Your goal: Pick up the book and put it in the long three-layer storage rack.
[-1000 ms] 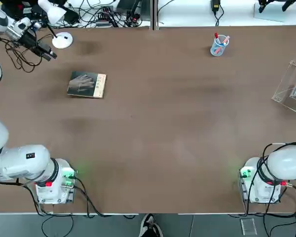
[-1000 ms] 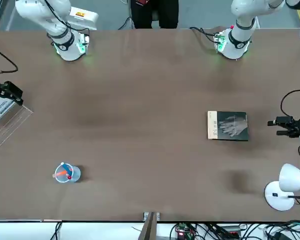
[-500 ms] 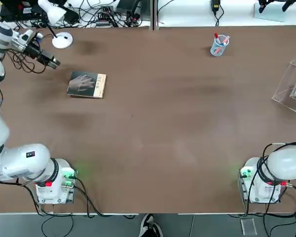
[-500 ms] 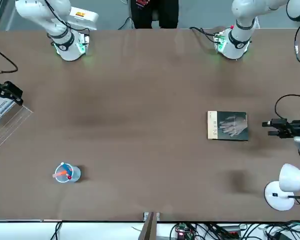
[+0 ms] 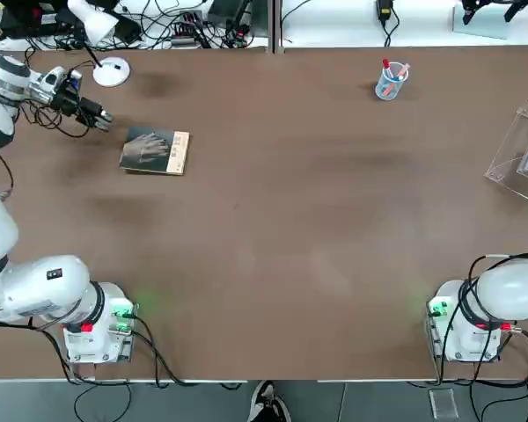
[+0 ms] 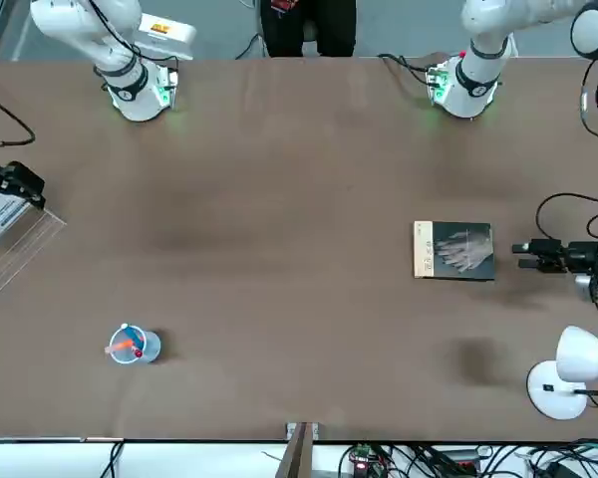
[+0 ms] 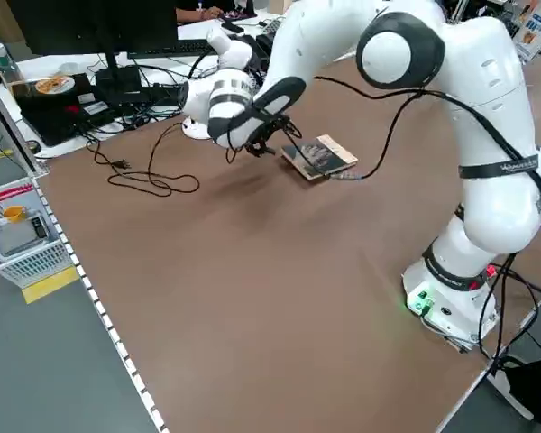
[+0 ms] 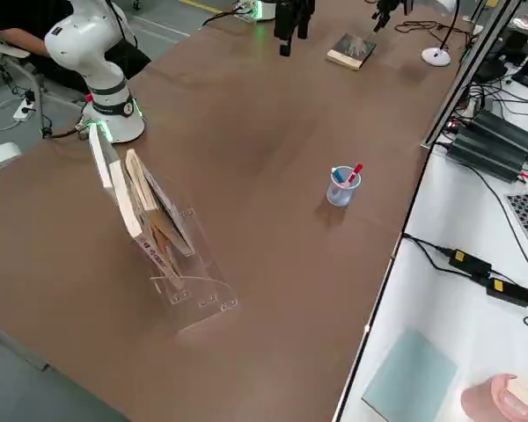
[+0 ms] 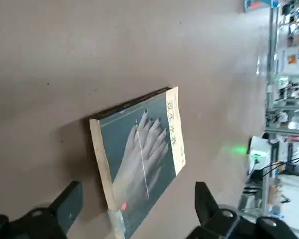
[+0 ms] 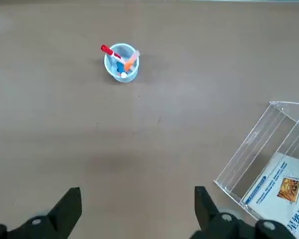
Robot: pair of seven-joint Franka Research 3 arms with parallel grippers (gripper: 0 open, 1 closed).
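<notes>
While the book (image 5: 155, 151) is lying flat on the brown table (image 5: 299, 220), on the robot's left half and toward the far edge, the left gripper (image 5: 101, 114) is hanging just beside it, on the side away from the table's middle, without touching it. Its 2 fingers (image 9: 70, 201) are standing wide apart and are holding nothing; in the left wrist view the book's dark cover with the pale hand is lying between and beyond them. The tan strip of the book is facing the centre of the table. A white desk lamp (image 5: 111, 70) is standing near the far left corner, close to this gripper.

The long three-layer storage rack (image 5: 521, 151) is standing at the right edge of the table, well apart from the book, and it is holding some printed booklets. A small clear cup of pens (image 5: 391, 81) is standing near the far edge. The right gripper (image 10: 134, 209) is hanging above the table on the right side, with fingers spread wide and empty.
</notes>
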